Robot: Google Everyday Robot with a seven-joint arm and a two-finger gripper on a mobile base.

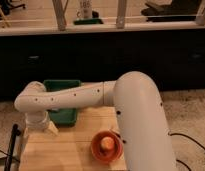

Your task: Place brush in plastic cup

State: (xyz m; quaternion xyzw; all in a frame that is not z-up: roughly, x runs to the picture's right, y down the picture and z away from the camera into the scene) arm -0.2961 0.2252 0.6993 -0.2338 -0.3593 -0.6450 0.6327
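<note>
Light wooden tabletop before dark cabinets. The slim whitish-handled brush can't be made out, nor the small lime-green plastic cup; both are probably hidden under the white arm's wrist, so the brush's bearing can't be called. The gripper hangs at the back-left corner, open, just beside the dark green rectangular tray.
</note>
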